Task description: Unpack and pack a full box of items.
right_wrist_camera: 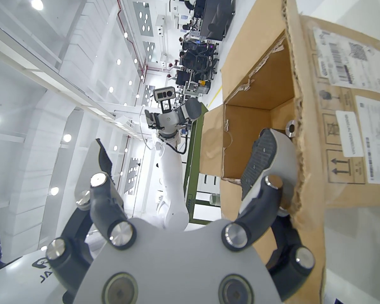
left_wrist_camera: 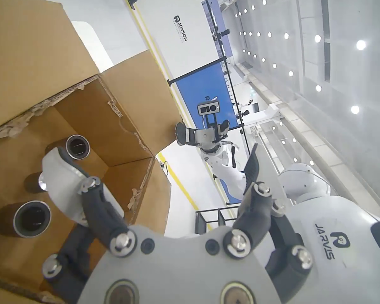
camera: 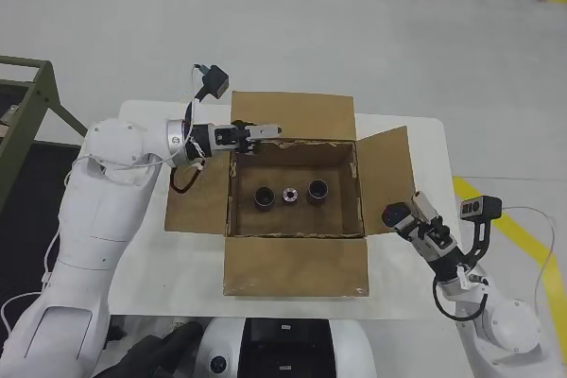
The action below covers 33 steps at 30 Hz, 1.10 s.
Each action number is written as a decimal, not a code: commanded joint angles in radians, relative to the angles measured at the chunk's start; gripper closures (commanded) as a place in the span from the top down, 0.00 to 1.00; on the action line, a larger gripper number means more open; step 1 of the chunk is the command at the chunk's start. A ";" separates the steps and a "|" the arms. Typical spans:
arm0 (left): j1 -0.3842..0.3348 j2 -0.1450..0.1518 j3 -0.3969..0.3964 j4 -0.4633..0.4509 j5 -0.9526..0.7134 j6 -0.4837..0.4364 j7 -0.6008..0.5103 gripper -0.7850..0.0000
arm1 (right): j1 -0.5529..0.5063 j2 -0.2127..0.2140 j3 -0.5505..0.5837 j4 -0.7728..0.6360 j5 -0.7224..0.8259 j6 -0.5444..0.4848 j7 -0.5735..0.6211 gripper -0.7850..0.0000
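Shelving in green metal (camera: 28,90) stands off the 10 o'clock corner of the white desk (camera: 402,283), with a strip of floor between them. The left arm (camera: 123,151) lies across the desk's 9 o'clock edge. The left jaws hang above the 11 o'clock corner of the cardboard box (camera: 296,266), spread wide and holding nothing, with one finger (left_wrist_camera: 60,172) over the box's inside. The box sits mid-desk with its four flaps folded outward, so its mouth is free from above, and bare desk shows past the flaps at 9 and 3 o'clock. On the box floor, in a row from 9 to 3 o'clock, stand a dark cylinder (camera: 265,197), a small metal piece (camera: 289,195) and a second dark cylinder (camera: 318,190), each apart from its neighbours and from the walls. The 3 o'clock flap (camera: 387,180) tilts upward. The right jaws hover at its outer edge, at about 4 o'clock of the box, wide open and empty. One finger (right_wrist_camera: 259,153) is close to the flap's torn edge, but I cannot tell whether it touches. A yellow floor line (camera: 510,222) runs beyond the desk at 3 o'clock.
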 commanded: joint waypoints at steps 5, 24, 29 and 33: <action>0.077 0.025 -0.130 -0.051 -0.027 0.014 -0.016 1.00 | 0.052 -0.002 -0.005 0.053 0.015 0.045 0.001 1.00; 0.118 0.085 -0.387 0.018 -0.021 0.084 -0.063 1.00 | 0.088 -0.008 -0.021 0.069 -0.065 0.135 -0.066 1.00; 0.093 0.095 -0.402 0.068 -0.023 0.096 -0.060 1.00 | 0.090 -0.009 -0.014 0.082 -0.060 0.135 -0.069 1.00; 0.076 0.100 -0.398 0.097 -0.025 0.099 -0.049 1.00 | 0.097 -0.011 -0.017 0.089 -0.068 0.137 -0.077 1.00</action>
